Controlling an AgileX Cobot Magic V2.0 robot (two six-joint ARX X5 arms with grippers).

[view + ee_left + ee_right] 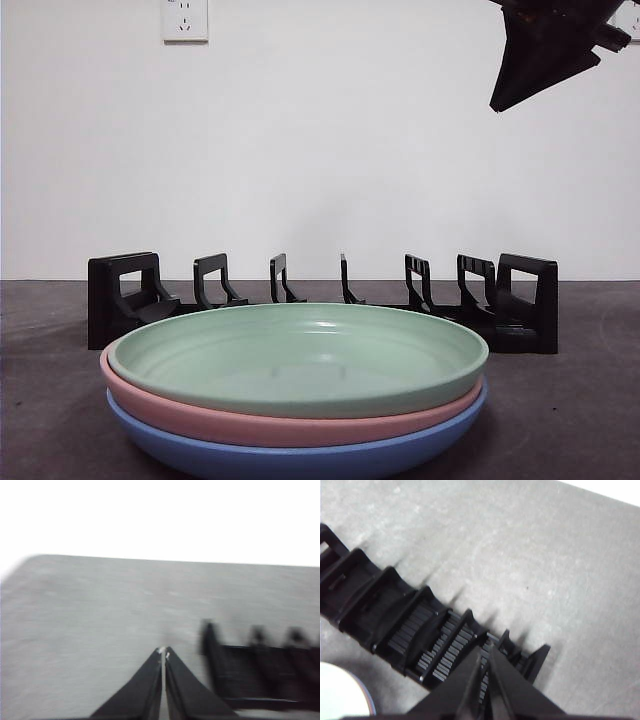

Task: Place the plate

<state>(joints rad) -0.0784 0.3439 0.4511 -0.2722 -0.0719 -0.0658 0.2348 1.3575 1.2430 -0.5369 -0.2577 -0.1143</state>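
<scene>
Three plates sit stacked at the near edge of the desk [40, 400]: a green plate [300, 355] on top, nested in a pink plate [290, 425], which sits in a blue plate [290, 458] at the bottom. All three lie flat, rims up, and nothing is touching them. Just behind the stack stands a black dish rack [320, 300], its upright dividers running across the desk, every slot bare.

Up in the top right corner of the front view, a dark gripper tip hangs high in the air, well above the rack's right end. That matches the right gripper [486, 652], whose wrist camera looks down on the rack [410, 625] from above; its fingers are pressed together with only a thin seam between them, holding nothing. A pale curved rim of a plate [342, 695] peeks in at the corner of that view, on the near side of the rack.

The left gripper [163, 653] is over open desk with one end of the rack [260, 670] off beside it, blurred. Its fingers are closed too, tips meeting, empty.
</scene>
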